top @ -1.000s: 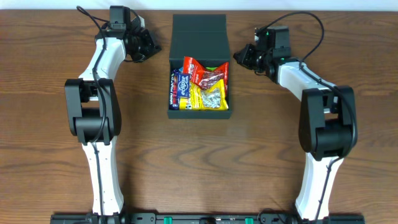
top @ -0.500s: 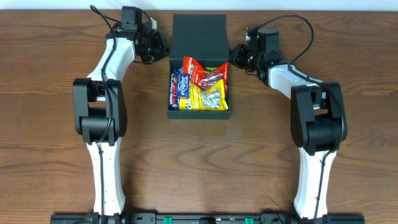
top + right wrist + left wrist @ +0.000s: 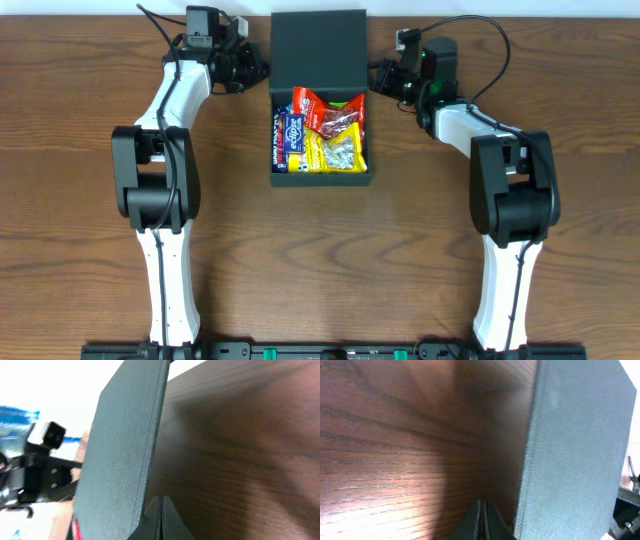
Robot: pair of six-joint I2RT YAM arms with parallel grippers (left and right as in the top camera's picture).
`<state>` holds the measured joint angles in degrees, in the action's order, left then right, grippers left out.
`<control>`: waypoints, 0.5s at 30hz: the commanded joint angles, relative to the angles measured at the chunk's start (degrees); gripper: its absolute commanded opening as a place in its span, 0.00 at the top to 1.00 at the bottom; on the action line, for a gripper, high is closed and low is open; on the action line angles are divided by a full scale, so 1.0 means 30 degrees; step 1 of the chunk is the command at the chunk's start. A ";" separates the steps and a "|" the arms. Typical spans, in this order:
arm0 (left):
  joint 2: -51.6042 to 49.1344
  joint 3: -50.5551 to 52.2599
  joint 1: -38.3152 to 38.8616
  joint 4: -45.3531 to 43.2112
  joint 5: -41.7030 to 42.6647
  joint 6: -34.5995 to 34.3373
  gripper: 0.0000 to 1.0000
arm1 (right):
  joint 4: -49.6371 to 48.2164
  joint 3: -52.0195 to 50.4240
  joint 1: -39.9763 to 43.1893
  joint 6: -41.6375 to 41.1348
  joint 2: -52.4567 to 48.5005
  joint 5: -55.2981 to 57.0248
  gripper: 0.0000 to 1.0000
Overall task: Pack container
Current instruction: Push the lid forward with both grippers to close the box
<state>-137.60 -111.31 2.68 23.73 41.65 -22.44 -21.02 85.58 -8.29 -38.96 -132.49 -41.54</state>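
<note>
The dark teal container (image 3: 320, 178) sits at the table's far middle, open, with several snack packets (image 3: 320, 140) inside. Its flap lid (image 3: 318, 50) is raised off the table behind the box. My left gripper (image 3: 260, 72) is shut and empty, its tips at the lid's left edge; the left wrist view shows the lid (image 3: 575, 450) just right of the closed fingers (image 3: 481, 517). My right gripper (image 3: 378, 78) is shut and empty at the lid's right edge; the right wrist view shows the lid (image 3: 125, 450) just left of the closed fingers (image 3: 161, 517).
Brown wooden table (image 3: 320, 270). Cables loop from both arms near the far edge (image 3: 470, 25). The arm bases stand at the near edge.
Both grippers moved inward and farther back to the lid's two side edges. The lid has lifted from lying flat and now looks larger and tilted up.
</note>
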 commanded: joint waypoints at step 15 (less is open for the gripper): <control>-0.0051 -0.2208 -0.0066 -0.0168 0.2681 0.1064 0.94 | -0.1574 0.0605 0.1013 0.0860 0.0022 -0.5748 0.99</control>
<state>-137.60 -115.35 2.39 23.33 47.42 -20.51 -24.93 85.58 -5.17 -36.82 -132.51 -54.19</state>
